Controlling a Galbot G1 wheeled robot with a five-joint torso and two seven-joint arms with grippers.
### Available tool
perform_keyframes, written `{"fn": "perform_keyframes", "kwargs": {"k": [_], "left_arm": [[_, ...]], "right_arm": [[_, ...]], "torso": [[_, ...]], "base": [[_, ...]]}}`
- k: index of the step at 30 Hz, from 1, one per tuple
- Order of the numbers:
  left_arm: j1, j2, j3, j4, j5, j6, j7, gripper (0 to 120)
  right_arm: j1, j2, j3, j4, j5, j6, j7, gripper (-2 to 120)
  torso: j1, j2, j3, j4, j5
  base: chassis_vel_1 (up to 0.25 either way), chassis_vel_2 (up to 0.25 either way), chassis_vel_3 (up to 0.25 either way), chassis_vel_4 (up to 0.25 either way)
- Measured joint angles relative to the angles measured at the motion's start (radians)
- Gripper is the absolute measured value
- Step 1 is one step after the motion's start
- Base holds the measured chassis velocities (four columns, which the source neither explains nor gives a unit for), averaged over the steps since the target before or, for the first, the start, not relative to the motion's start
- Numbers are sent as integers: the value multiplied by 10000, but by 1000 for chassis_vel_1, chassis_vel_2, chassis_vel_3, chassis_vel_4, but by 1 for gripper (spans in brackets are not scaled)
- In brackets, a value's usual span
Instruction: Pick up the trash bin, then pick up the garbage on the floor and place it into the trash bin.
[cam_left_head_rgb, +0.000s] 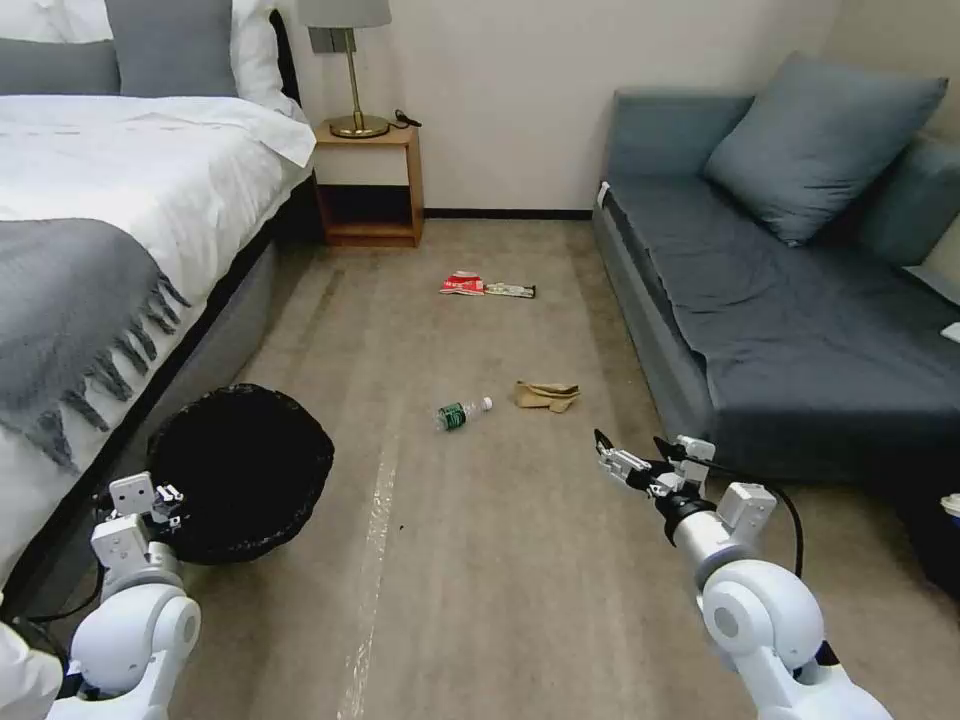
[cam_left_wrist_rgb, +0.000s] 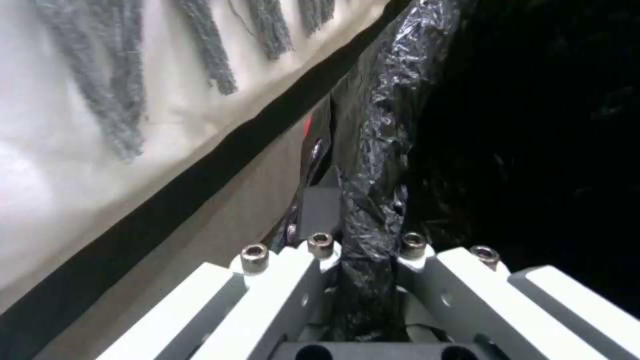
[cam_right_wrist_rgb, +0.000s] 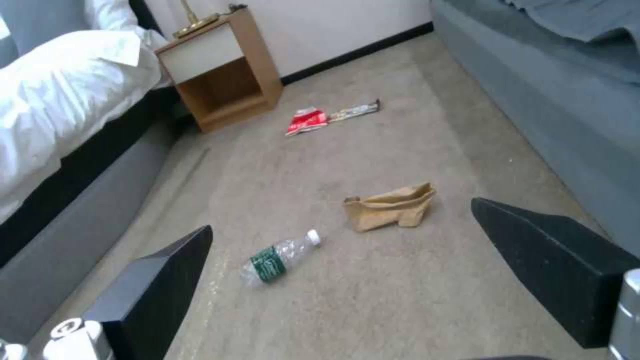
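The trash bin (cam_left_head_rgb: 245, 470), lined with a crinkled black bag, is beside the bed at my lower left. My left gripper (cam_left_head_rgb: 152, 497) is shut on its near rim. In the left wrist view the bag's rim (cam_left_wrist_rgb: 380, 150) runs between the white fingers (cam_left_wrist_rgb: 280, 285). My right gripper (cam_left_head_rgb: 632, 445) hangs open above the floor near the sofa, and its black fingers (cam_right_wrist_rgb: 160, 280) frame the litter. A clear bottle (cam_left_head_rgb: 460, 412) (cam_right_wrist_rgb: 277, 255) and crumpled brown paper (cam_left_head_rgb: 547, 396) (cam_right_wrist_rgb: 390, 207) lie just ahead. Farther off lie a red-and-white packet (cam_left_head_rgb: 463, 284) (cam_right_wrist_rgb: 307, 121) and a bar wrapper (cam_left_head_rgb: 510, 291) (cam_right_wrist_rgb: 357, 110).
A bed (cam_left_head_rgb: 100, 200) with a grey fringed throw lines the left side and a blue-grey sofa (cam_left_head_rgb: 800, 330) the right. A wooden nightstand (cam_left_head_rgb: 370, 185) with a lamp stands at the far wall. A strip of clear tape (cam_left_head_rgb: 375, 540) runs along the carpet.
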Motion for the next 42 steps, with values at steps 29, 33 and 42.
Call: {"fn": "perform_keyframes", "kwargs": {"k": [29, 33, 42], "left_arm": [[-246, 34, 98, 538, 141, -174, 253, 0], [-267, 40, 94, 603, 221, -262, 358, 0], [-238, 35, 84, 716, 242, -374, 462, 0]], "right_arm": [[-47, 224, -110, -307, -242, 117, -194, 100], [-24, 273, -164, -358, -248, 117, -206, 100], [-88, 321, -184, -420, -404, 117, -279, 100]], "torso": [[0, 0, 1, -2, -1], [0, 0, 0, 1, 0], [0, 0, 0, -1, 0]], "base": [[-115, 110, 111, -115], [-124, 131, 132, -126], [-132, 123, 128, -125]]}}
